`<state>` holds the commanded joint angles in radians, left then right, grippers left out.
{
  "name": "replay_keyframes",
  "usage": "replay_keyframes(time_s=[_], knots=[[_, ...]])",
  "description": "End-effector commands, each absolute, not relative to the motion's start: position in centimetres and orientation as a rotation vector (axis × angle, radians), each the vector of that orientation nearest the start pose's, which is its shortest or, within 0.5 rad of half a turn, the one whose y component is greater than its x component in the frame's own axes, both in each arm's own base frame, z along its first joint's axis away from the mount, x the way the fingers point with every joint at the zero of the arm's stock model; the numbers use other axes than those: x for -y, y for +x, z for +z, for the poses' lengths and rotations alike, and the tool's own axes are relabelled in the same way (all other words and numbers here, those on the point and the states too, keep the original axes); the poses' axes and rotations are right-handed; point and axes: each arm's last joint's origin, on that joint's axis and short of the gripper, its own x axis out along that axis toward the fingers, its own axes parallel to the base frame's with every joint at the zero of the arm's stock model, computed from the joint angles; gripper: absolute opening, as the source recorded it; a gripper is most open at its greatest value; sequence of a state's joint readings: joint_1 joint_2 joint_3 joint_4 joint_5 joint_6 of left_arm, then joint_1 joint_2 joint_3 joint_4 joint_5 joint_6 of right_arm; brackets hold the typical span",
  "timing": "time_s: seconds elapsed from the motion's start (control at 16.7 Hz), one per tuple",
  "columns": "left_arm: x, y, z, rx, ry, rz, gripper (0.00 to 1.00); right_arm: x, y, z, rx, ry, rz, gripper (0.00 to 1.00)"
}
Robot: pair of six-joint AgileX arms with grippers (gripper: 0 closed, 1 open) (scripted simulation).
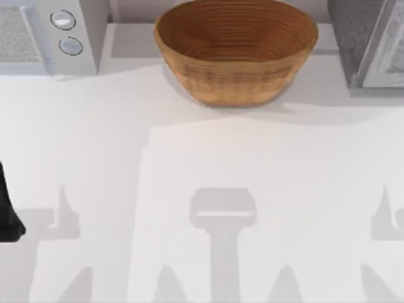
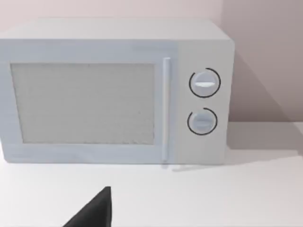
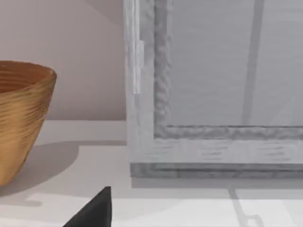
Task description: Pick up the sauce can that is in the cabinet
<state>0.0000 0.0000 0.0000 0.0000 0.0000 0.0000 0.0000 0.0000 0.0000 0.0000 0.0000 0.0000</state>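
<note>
The back edge of the surface is lined by three obstacles: a white microwave at the left, a woven basket in the middle and the cabinet at the right. A narrow gap of bare surface is left between microwave and basket, and another between basket and cabinet. The cabinet's front is closed off by its pale framed door panel, so no way inside is offered. The whole front and middle of the surface is left open, crossed by shadows alone. The left arm is seen at the left edge.
</note>
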Motion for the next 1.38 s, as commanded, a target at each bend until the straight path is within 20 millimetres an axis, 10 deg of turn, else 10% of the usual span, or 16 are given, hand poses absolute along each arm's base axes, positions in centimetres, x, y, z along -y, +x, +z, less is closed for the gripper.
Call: replay_keyframes(time_s=[0.42, 0.78, 1.38], knots=[[0.1, 10.6, 16.0, 0.0, 0.0, 0.0, 1.0, -0.1, 10.6, 20.0, -0.009, 0.002, 0.006, 1.0], [0.1, 10.6, 16.0, 0.0, 0.0, 0.0, 1.0, -0.8, 12.9, 31.8, -0.027, 0.001, 0.001, 1.0], [0.1, 10.6, 16.0, 0.0, 0.0, 0.0, 1.0, -3.7, 22.9, 48.5, -0.015, -0.002, -0.003, 1.0]])
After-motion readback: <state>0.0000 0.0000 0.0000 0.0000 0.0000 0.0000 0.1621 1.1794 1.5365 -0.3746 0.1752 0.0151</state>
